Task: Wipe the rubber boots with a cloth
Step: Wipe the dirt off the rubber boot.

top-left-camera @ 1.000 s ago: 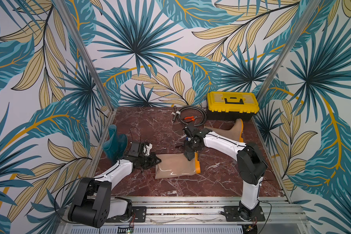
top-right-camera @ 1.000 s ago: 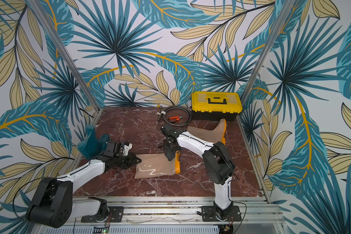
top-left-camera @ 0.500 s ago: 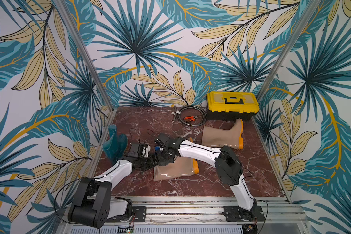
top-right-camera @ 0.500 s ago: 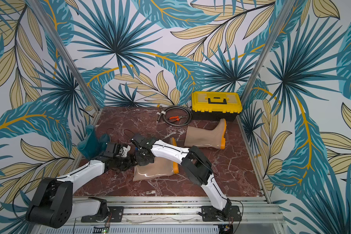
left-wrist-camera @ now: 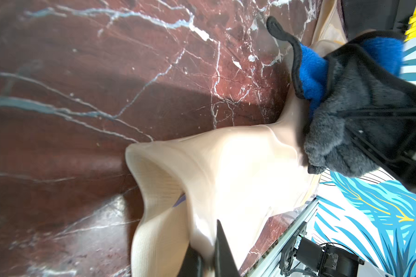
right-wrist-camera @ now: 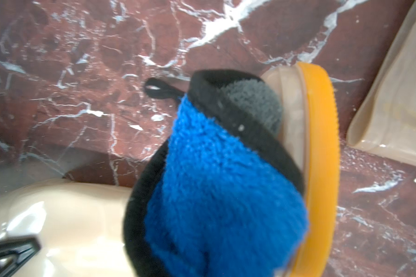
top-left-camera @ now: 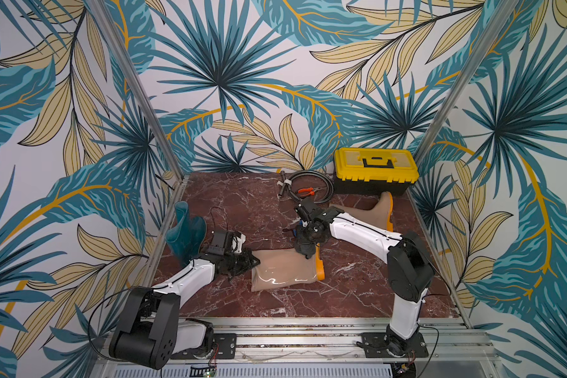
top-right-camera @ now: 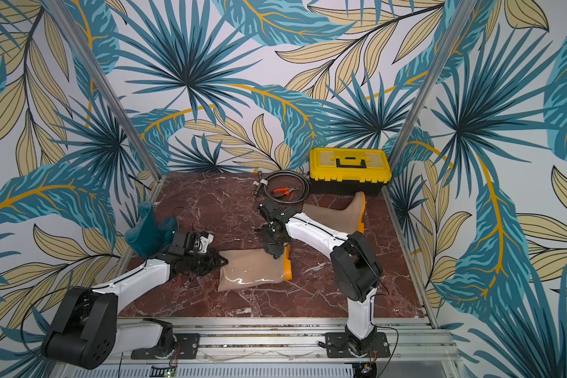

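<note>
The cloth [right-wrist-camera: 216, 182], charcoal plush with a blue face and black edging, hangs bunched from the right gripper [top-left-camera: 306, 242], whose fingers are buried in the fabric and pinch it. It rests on the ankle of the near tan boot [top-left-camera: 283, 273], just beside the orange sole [top-left-camera: 319, 265]. That boot lies on its side a little toward 6 o'clock from the middle of the counter [top-left-camera: 243, 209], with its cuff toward 9 and its sole toward 3.

Half a second ago the cloth was out at the cuff end. A second ago it was at the foot, as it is now. So one full pass along the shaft and back looks done on the upturned side.

The left gripper [top-left-camera: 251, 261] keeps its fingers [left-wrist-camera: 222, 251] pinched on the cuff wall, anchoring the boot. Neither arm touches the teal boot [top-left-camera: 185, 232] at 9 o'clock or the far tan boot [top-left-camera: 370, 212] at 2 o'clock, and both probably remain to be wiped.
</note>
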